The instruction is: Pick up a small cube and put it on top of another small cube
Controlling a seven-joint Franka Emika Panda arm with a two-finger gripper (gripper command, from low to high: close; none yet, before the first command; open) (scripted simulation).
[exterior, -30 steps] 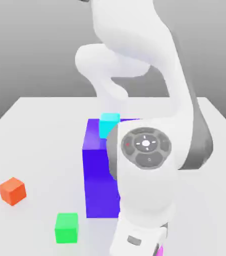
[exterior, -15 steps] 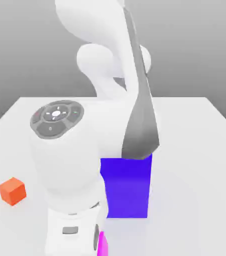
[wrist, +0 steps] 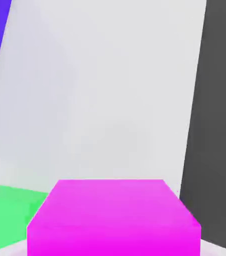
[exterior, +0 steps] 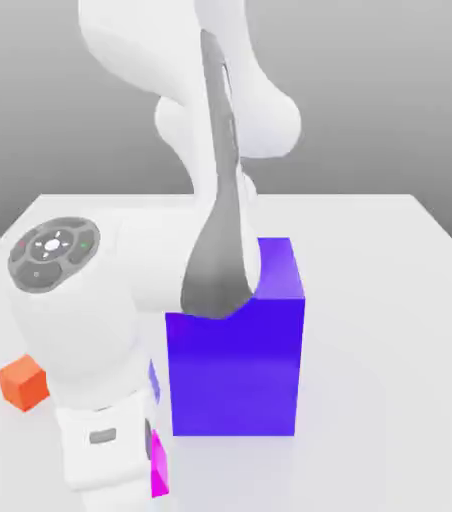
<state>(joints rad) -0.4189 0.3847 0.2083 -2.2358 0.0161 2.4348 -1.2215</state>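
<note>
From the exterior view, the big white arm leans low over the white desk (exterior: 390, 260). Its gripper (exterior: 148, 470) is down at the front edge of the picture, and a bit of the pink cube (exterior: 159, 467) peeks out beside it. The cube looks to be off the desk, so I think it is being carried. That would mean the picking up is done. The putting down is left. The tall blue block (exterior: 235, 365) stands just to the exterior view's right of the hand. A small orange cube (exterior: 22, 382) sits on the desk at the exterior view's left, partly behind the arm.

From the hand view, the pink cube (wrist: 114, 217) is right up close, sitting square and flat to the camera. The gripper is clenched tight on it. A cube has no long side, so it does not really point anywhere; its top face is level and not tipped. The green cube (wrist: 10, 205) is just beside it and seems to be lower down. The pink one is not yet over the middle of the green one, though it is hard to be sure from this close. It needs to slide across a little and then come down.
</note>
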